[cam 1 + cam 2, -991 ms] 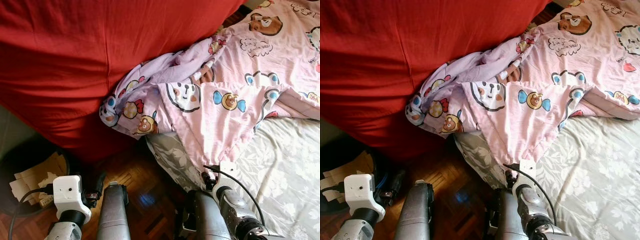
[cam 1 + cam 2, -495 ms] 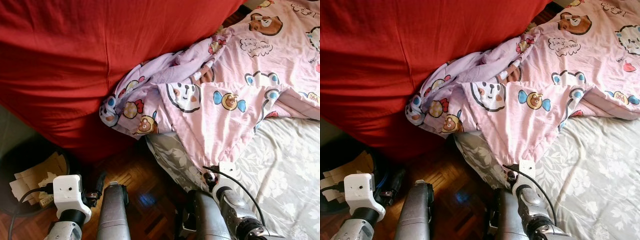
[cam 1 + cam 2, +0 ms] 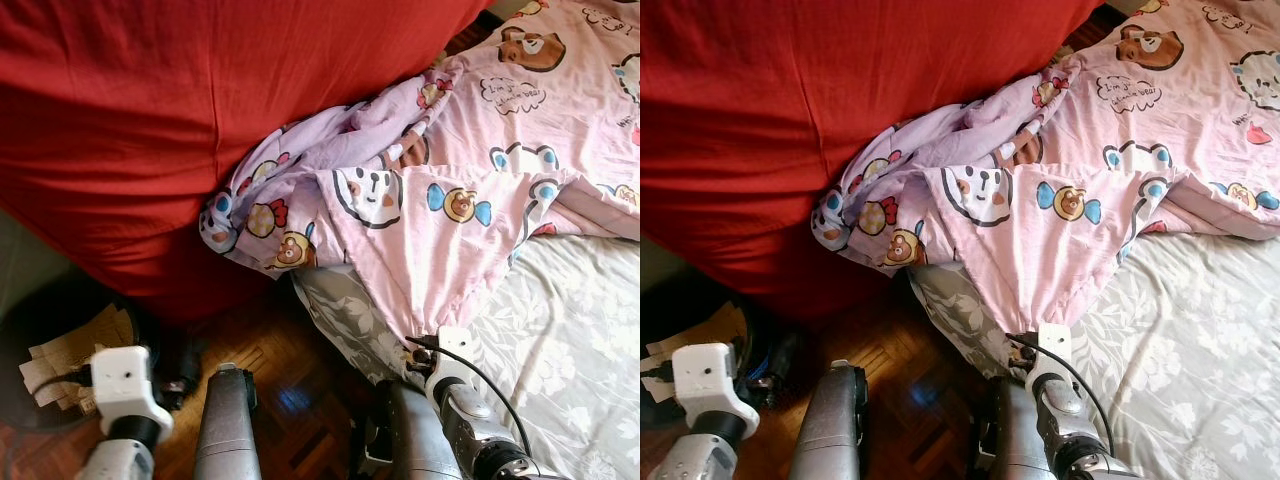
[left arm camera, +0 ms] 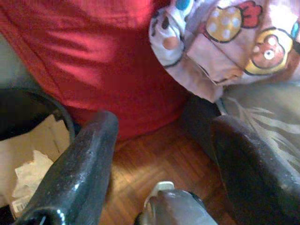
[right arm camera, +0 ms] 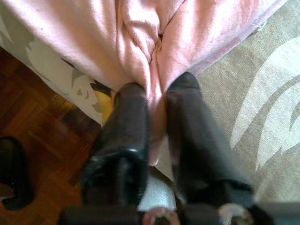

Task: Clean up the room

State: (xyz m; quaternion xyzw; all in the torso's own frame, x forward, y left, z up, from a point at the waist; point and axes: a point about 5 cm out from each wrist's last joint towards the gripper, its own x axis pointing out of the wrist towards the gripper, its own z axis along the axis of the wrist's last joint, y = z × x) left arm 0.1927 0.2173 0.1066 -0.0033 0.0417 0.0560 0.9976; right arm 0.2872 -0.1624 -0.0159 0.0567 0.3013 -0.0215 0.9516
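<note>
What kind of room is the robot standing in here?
Most likely a bedroom: a bed with a grey flowered sheet, a pink cartoon blanket pinched by the right tool, and a wooden floor.

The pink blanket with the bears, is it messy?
Yes. The pink blanket lies bunched and twisted, one end spilling off the bed against the red cover. The right hand pinches its corner.

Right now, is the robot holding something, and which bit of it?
Yes. The right gripper pinches the pink cartoon blanket by its lower corner, at the bed's edge. The left gripper is open and holds nothing.
</note>
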